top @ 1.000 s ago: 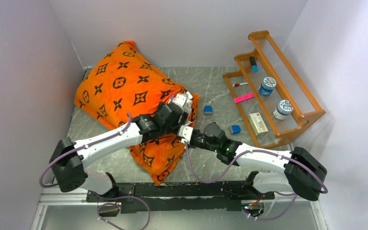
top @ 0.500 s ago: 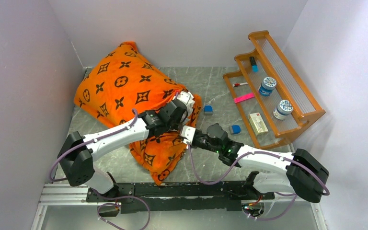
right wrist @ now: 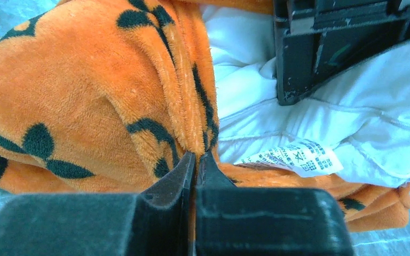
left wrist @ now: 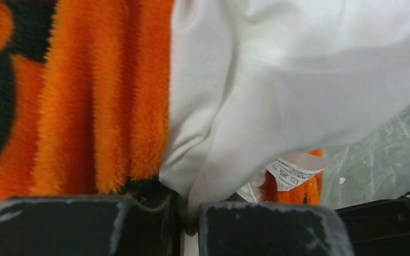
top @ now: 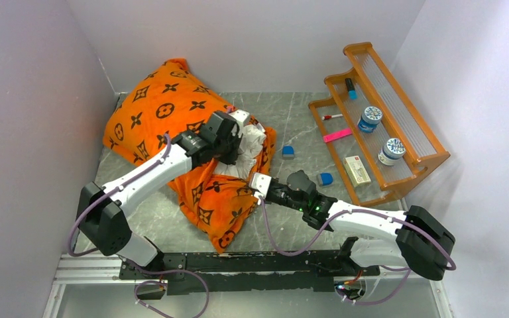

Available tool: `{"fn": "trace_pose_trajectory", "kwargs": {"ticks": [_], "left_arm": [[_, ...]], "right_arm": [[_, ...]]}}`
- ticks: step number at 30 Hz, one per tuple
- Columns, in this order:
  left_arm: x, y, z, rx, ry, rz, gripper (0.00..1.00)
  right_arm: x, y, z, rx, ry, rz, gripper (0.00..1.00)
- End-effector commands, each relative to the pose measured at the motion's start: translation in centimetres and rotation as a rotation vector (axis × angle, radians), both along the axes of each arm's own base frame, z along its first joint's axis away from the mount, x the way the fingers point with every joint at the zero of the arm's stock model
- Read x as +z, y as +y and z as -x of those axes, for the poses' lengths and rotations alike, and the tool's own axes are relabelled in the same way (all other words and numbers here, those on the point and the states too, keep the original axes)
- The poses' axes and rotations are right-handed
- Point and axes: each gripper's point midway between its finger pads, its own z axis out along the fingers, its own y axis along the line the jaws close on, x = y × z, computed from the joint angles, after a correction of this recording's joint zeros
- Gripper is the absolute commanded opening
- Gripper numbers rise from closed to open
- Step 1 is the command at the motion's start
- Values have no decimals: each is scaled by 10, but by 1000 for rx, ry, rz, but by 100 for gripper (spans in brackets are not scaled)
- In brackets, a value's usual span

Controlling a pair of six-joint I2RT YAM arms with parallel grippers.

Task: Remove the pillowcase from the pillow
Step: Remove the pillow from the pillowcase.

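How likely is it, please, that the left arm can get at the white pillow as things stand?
Probably yes: the pillowcase mouth lies open, baring the pillow corner, and the left gripper looks shut on that white fabric while the right gripper pinches the orange edge.

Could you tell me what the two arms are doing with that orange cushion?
They are stripping the pillowcase from the pillow. The left gripper is shut on the white pillow at the open end; the right gripper pinches the pillowcase's orange hem. Only a white corner is out; the rest is covered.
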Motion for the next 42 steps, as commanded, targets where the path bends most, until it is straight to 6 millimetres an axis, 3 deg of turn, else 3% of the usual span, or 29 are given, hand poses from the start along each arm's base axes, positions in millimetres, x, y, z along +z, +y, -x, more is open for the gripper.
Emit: {"fn": "trace_pose_trajectory", "kwargs": {"ticks": [1,11,22,24,25,26,27,28,33,42], "left_arm": [[113,51,-79,227,-350,163,5],[177,74,-102,263,-432,318,5],[209,108,-111,329,-502,366,5],[198,104,-106,308,-488,370,5],[177,98,-103,286,-455,370,5],[173,90,-99,258,-453,394,5],[158,82,-94,227,-429,407,5],[136,73,-87,195,-390,407,5],[98,39,-68,95,-323,328,5],[86,26,-60,44,-302,324,5]], "right_arm": [[-29,6,45,158,154,59,0],[-30,-2,27,46,139,67,0],[-49,-17,-3,-184,193,44,0],[-53,-30,-22,-321,197,36,0],[-53,-35,-30,-384,199,35,0],[-54,-38,-35,-417,201,38,0],[-53,-38,-38,-432,199,41,0],[-51,-35,-38,-420,194,43,0],[-30,-11,-23,-241,157,12,0],[20,11,18,45,120,-28,46]]}}
